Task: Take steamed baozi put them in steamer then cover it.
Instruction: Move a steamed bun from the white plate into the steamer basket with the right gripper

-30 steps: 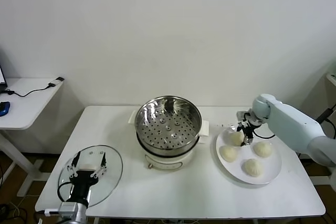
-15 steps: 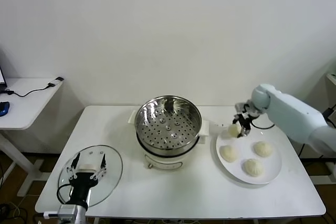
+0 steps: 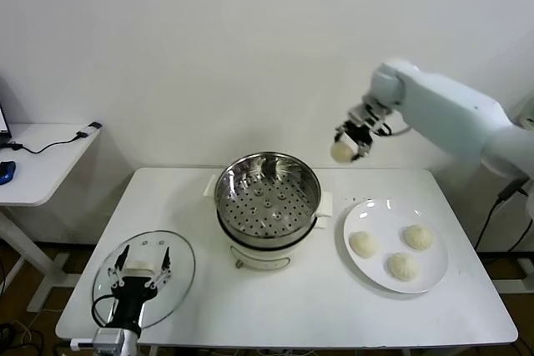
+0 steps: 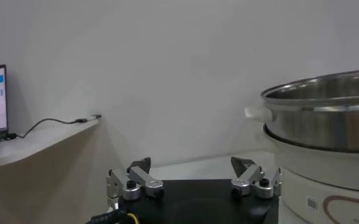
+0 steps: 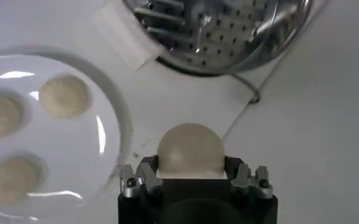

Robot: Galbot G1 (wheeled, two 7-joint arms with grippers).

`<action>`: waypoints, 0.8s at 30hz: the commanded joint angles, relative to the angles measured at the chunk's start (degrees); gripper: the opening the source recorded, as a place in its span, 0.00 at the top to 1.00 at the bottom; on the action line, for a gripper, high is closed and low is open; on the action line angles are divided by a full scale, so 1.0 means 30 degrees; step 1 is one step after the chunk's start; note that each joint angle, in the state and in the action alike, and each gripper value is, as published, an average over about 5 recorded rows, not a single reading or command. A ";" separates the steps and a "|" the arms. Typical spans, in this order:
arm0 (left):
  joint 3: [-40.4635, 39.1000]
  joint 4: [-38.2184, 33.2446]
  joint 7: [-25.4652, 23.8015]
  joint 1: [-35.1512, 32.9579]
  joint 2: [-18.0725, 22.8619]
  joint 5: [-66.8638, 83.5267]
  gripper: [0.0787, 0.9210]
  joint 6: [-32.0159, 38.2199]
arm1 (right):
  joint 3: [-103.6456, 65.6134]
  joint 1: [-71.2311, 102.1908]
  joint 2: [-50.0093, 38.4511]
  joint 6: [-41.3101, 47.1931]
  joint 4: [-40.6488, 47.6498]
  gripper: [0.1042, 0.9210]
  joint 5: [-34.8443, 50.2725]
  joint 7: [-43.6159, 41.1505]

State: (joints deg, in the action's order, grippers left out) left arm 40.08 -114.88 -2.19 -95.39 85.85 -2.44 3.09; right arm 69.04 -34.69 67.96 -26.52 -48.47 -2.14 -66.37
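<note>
My right gripper (image 3: 347, 142) is shut on one cream-white baozi (image 3: 342, 151), held high in the air to the right of the steamer (image 3: 267, 198). The wrist view shows the bun (image 5: 190, 150) between the jaws, above the table beside the steamer (image 5: 228, 30). Three baozi (image 3: 363, 244) (image 3: 417, 237) (image 3: 401, 266) lie on the white plate (image 3: 384, 206). The steel steamer basket is empty on its white pot base. The glass cover (image 3: 179, 277) lies flat at the front left of the table. My left gripper (image 3: 142, 270) is open, held well above the cover.
A white side desk (image 3: 37, 164) with a cable and a blue object stands at the far left. The white wall is close behind the table. The steamer side (image 4: 325, 122) fills the left wrist view's edge.
My right gripper has lifted one baozi off the plate, raising it and carrying it left toward the steamer. Three buns stay on the plate. The left arm has not moved.
</note>
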 commanded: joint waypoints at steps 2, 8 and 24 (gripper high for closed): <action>0.0065 -0.0156 -0.0001 -0.0048 -0.0058 -0.0024 0.12 -0.0071 | 0.0075 -0.0772 0.3823 -0.4265 -0.0804 0.28 -0.3781 0.0769; 0.0109 -0.0245 0.0023 -0.0191 -0.0032 -0.0025 0.12 -0.0041 | -0.1208 0.1719 0.5039 -0.5478 -0.0716 0.28 -0.7327 0.1357; 0.0155 -0.0433 0.0120 -0.0642 0.0097 0.0050 0.12 0.0129 | -0.1642 0.4496 0.6609 -0.5471 0.2596 0.28 -0.8993 0.1419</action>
State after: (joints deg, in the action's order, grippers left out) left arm 40.50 -116.32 -1.88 -97.21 86.13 -2.41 3.45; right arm 64.95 -24.47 84.99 -41.05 -44.21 -24.74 -62.59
